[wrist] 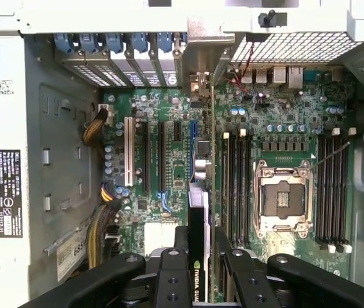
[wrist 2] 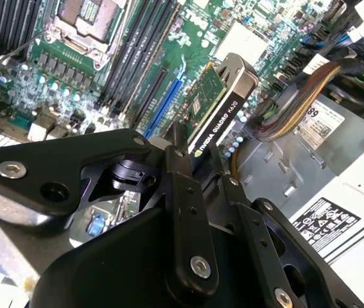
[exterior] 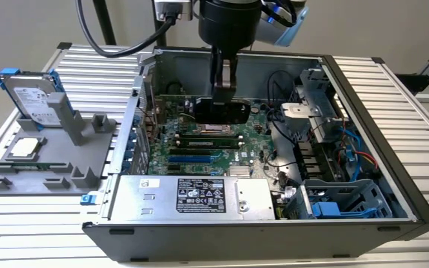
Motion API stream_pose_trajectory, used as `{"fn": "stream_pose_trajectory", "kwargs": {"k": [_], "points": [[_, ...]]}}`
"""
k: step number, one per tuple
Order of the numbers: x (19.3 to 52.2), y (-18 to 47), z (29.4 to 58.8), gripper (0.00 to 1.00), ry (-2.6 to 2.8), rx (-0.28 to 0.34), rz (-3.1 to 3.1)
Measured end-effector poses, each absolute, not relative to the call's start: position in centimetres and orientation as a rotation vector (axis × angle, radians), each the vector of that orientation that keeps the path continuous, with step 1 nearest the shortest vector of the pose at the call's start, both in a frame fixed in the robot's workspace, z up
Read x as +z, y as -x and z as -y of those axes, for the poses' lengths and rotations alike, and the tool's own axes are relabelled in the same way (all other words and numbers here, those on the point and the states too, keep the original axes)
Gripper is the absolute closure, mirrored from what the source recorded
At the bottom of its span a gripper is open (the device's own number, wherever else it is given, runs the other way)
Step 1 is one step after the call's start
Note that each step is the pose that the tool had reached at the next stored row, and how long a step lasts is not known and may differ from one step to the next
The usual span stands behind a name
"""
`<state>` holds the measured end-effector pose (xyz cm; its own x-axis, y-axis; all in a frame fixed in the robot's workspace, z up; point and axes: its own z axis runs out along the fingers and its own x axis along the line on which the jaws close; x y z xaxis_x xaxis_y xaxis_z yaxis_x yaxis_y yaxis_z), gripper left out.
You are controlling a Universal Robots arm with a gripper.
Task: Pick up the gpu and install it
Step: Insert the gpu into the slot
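The gpu (wrist 2: 215,109) is hanging edge-down in the gripper (wrist 2: 191,170), whose fingers are clamped on its upper end, above the motherboard (exterior: 199,151) inside the open case (exterior: 393,139). In the exterior view the card (exterior: 219,110) is sitting at about 12 o'clock from the power supply (exterior: 192,196), over the middle of the board. In the first wrist view the card (wrist: 198,218) is appearing edge-on, running in line with the expansion slots (wrist: 162,154) and pointing toward the rear bracket openings (wrist: 130,58) at 12 o'clock; whether its connector edge is touching a slot cannot be told.

Judged from its build, the card is looking light and stiff, with a hard shroud that gives the fingers flat faces to press on. Its bare green board and connector edge are seeming the fragile parts, so a hold across the shroud and board edges, clear of the contacts, is appearing the sound one. A tilted card is likely to bind in a slot.

The empty CPU socket (wrist: 281,199) is lying beside the card in the first wrist view, with RAM slots (wrist: 236,186) between them. Outside the case, at 9 o'clock in the exterior view, a hard drive (exterior: 32,97) is standing in a grey holder (exterior: 20,178) on the table (exterior: 393,84).
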<state>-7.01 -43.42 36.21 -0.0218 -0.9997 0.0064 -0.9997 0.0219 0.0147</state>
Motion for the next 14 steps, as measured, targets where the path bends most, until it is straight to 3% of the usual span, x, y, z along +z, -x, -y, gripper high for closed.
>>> {"fn": "stream_pose_trajectory", "kwargs": {"k": [14], "points": [[35.79, 6.98, 43.42, 1.0, -2.187, -0.009, 2.235]]}}
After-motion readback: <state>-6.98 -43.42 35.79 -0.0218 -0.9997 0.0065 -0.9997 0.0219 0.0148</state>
